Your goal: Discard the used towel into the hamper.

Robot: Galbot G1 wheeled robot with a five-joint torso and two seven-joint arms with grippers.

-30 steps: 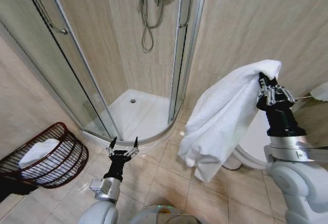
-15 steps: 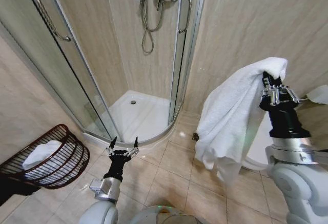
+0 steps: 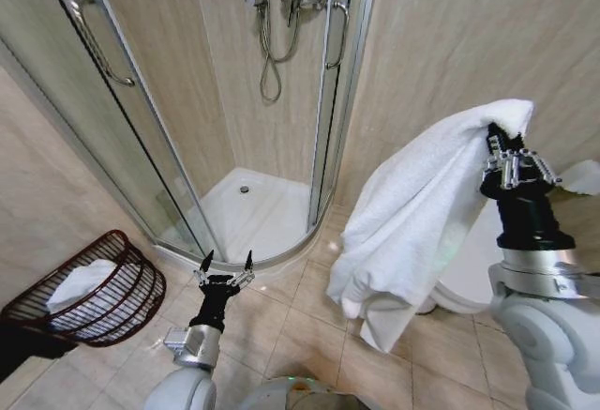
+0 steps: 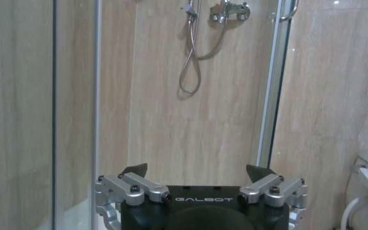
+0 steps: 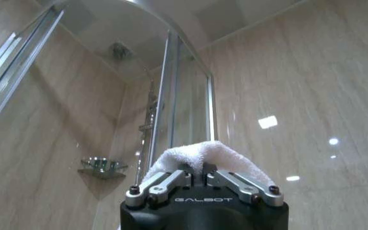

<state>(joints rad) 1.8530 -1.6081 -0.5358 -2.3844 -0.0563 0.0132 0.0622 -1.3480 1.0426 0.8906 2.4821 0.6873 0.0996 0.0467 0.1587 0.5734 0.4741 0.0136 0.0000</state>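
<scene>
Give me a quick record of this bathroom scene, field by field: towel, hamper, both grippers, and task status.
towel: white towel, hanging from the right gripper, clear of the floor
right gripper: raised at right, shut on the towel's top edge
left gripper: low at centre, open, empty
hamper: on the floor at left, white cloth already inside
status: towel not yet in hamper
</scene>
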